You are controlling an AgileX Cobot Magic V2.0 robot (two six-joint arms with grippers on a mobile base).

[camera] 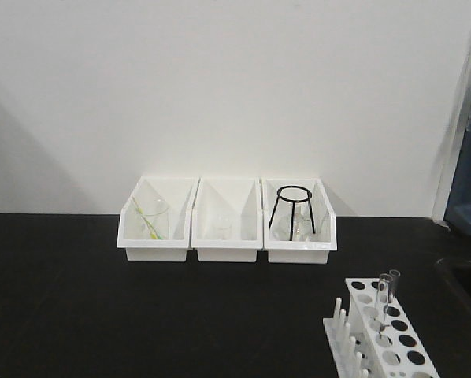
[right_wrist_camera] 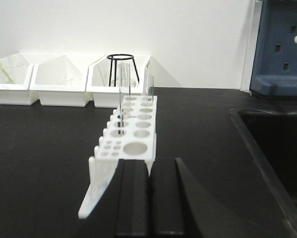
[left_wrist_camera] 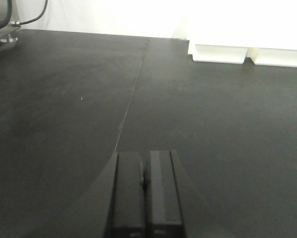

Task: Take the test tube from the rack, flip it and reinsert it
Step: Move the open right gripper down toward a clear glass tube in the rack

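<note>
Black bench top, white wall behind.

The rack stands on the bench, its pegs along one long side. Two clear tubes stand upright in its holes, toward the end farthest from the right wrist camera:
- the test tube, in the hole row next to the pegs;
- the second tube, in the other row, a little farther along the rack.

From the front view both show as thin glass stems above the rack's top plate: the test tube and the second tube.

Right gripper: just short of the rack's near end, in line with it, fingers pressed together, holding nothing.

Left gripper: over bare bench, rack out of its view, fingers together, holding nothing.

Beyond the rack, against the wall, sit three white bins side by side. The bin nearest the rack holds a black ring stand; the farthest holds a beaker.

A dark sink lies beside the rack, opposite its pegs.
</note>
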